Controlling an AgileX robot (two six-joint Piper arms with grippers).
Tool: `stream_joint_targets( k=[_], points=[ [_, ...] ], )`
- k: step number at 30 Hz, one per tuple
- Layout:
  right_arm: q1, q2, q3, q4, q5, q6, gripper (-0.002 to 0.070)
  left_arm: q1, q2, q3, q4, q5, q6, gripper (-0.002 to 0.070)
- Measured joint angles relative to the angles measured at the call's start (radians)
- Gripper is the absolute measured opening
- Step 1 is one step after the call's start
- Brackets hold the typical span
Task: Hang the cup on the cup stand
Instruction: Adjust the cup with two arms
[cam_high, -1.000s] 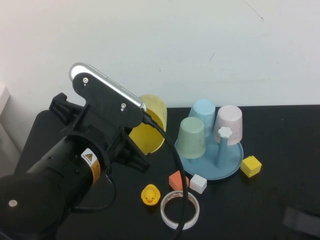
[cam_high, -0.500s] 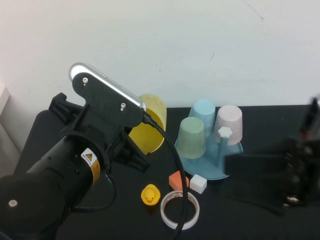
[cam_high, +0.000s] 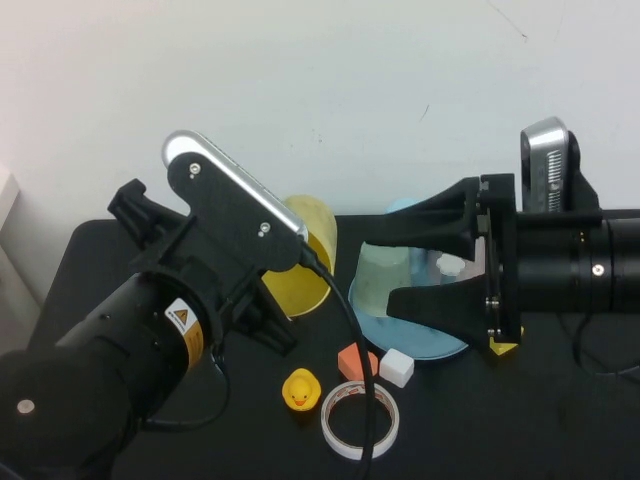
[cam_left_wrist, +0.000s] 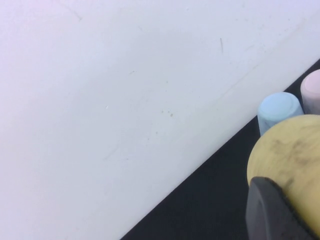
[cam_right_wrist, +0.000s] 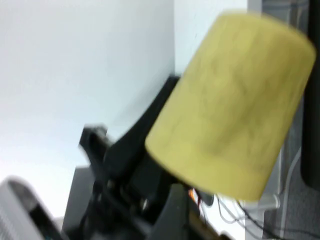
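left tool (cam_high: 275, 305) clamped on yellow plastic tumbler (cam_high: 300, 262), lifted | right tool (cam_high: 385, 270) spread apart near light-blue pegged cup stand (cam_high: 420, 343) | hanging not yet done

A rubber duck (cam_high: 300, 389) is sitting on the black worktop (cam_high: 90, 260) just beside a white tape ring (cam_high: 360, 420). An orange block (cam_high: 355, 359) and a white block (cam_high: 397, 367) are lying side by side behind the ring. A green cup (cam_high: 381, 281), blue cup (cam_left_wrist: 278, 111) and pink cup (cam_left_wrist: 312, 90) are standing upside down.

cup (cam_high: 300, 262) yellow | cup stand (cam_high: 425, 343) light blue | table (cam_high: 560, 420) black
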Motion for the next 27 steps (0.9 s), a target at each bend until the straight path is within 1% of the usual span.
stream_joint_targets(
  k=[6, 12, 22, 27],
  points=[
    [0.000, 0.031, -0.004, 0.002, -0.065, 0.043, 0.0692, 0.000, 0.000, 0.000, 0.000, -0.024, 0.014, 0.0010],
    [0.000, 0.078, -0.005, 0.004, -0.061, 0.068, 0.0693, 0.000, 0.000, 0.000, 0.000, -0.044, 0.048, 0.0010],
    [0.000, 0.082, -0.009, 0.006, -0.123, 0.123, 0.0693, 0.000, 0.000, 0.000, 0.000, -0.082, 0.092, 0.0010],
    [0.000, 0.096, -0.057, 0.006, -0.131, 0.134, 0.0693, 0.000, 0.000, 0.000, 0.005, -0.114, 0.121, 0.0010]
  ],
)
